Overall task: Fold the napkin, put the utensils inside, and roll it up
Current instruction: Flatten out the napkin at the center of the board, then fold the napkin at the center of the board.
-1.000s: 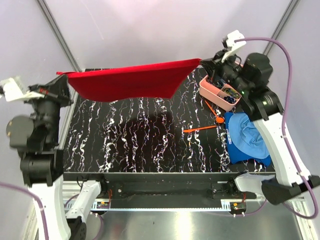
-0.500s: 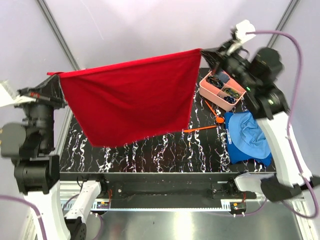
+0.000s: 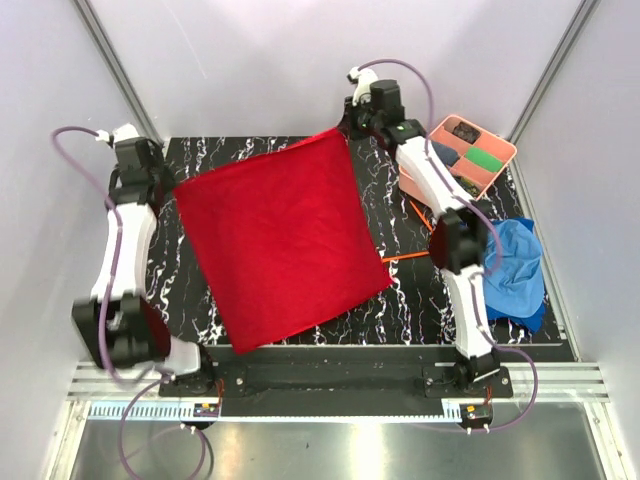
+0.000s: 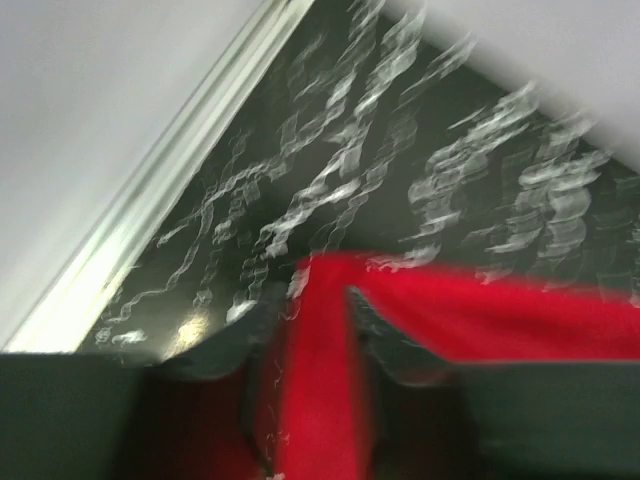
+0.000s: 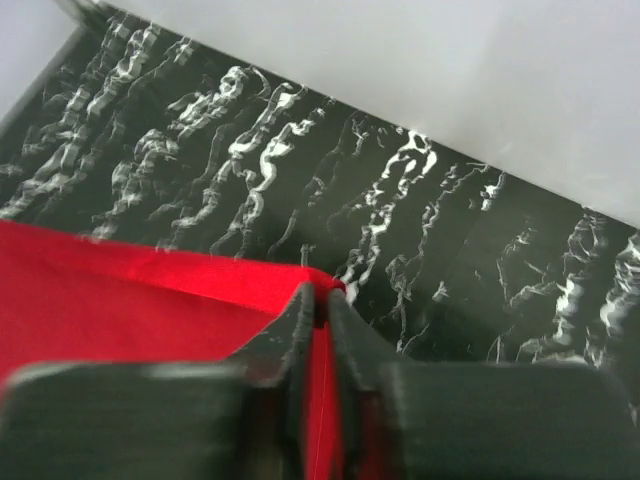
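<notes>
The napkin (image 3: 280,240) is held spread open as a single flat layer in the air over the bench (image 3: 420,310). It is showing as one plain, bright red square turned a little counterclockwise, so its corners are pointing toward 10, 12, 4 and 7 o'clock. It is covering the bench from the centre out toward 9 o'clock. Its surface is looking smooth, with only faint ripples and no fold across it.

The left pincer (image 4: 310,300) is sitting at the 10 o'clock corner. In the blurred left wrist view its fingers (image 4: 240,335) are standing somewhat apart, with a strip of the red corner running between them. The right pincer (image 5: 320,295) is sitting at the 12 o'clock corner, nearly closed and pinching the very tip of the cloth between its dark fingers (image 5: 290,335).

The utensils (image 3: 408,257) are lying on the bare marbled surface at 3 o'clock of the napkin. One orange piece is poking out just beside the cloth's right edge, and another is slanting up toward the pink tray (image 3: 497,142) at 2 o'clock. A blue cloth (image 3: 515,275) is lying bunched at 4 o'clock, partly under the right arm.
</notes>
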Available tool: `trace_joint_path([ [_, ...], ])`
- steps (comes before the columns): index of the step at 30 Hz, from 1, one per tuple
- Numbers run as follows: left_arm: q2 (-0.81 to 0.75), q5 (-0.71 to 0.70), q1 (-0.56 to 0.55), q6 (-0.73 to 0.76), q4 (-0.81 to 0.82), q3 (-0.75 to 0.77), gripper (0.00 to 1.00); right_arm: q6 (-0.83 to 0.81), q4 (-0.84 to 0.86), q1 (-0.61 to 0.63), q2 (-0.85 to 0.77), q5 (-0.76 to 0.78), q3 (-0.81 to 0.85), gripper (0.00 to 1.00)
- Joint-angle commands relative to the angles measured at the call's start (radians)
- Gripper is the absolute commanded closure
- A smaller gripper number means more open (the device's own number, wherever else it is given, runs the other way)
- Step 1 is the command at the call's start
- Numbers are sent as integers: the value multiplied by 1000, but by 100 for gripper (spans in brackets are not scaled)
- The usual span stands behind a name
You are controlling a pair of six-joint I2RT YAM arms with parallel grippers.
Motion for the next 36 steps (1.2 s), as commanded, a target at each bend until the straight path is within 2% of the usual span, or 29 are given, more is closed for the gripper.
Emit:
trace_joint_path([
  [1,119,44,69,7,-37,111,24,54,-118,-11,258,-48,360,48],
  [2,125,49,69,7,-40,119,19,63,-168,-13,329,-90,473,36],
  [3,119,59,69,6,-42,114,12,75,-183,-13,348,-109,506,24],
  [5,87,67,69,6,-42,99,3,86,-195,-11,327,-140,483,9],
  [9,23,144,52,33,-48,55,1,65,-186,-11,173,-129,270,6],
  [10,6,145,41,38,-51,41,1,62,-187,-11,135,-122,168,6],
  [12,-51,159,-5,44,-51,-13,1,65,-186,-11,14,-92,60,6],
  [14,-107,188,-60,43,-52,-69,1,77,-183,-11,-122,-51,-119,6],
  [15,-126,191,-78,43,-54,-88,1,83,-177,-11,-170,-28,-188,6],
  [16,-149,193,-100,46,-58,-108,1,89,-163,-11,-221,-8,-327,6],
  [17,-189,191,-139,52,-60,-143,1,101,-155,-13,-320,22,-401,6],
  [20,-264,191,-166,64,-58,-214,1,156,-140,-28,-501,76,-670,8],
  [25,-321,243,-163,63,-32,-300,1,269,-158,-98,-710,116,-1050,19],
  [28,-330,254,-163,69,-37,-309,1,324,-180,-155,-802,102,-1201,27],
  [29,-330,262,-164,69,-35,-306,1,339,-184,-166,-827,107,-1230,33],
  [32,-316,257,-163,75,-43,-298,1,353,-207,-215,-835,112,-1305,44],
  [36,-312,250,-164,79,-51,-303,1,361,-226,-263,-804,90,-1335,49],
])
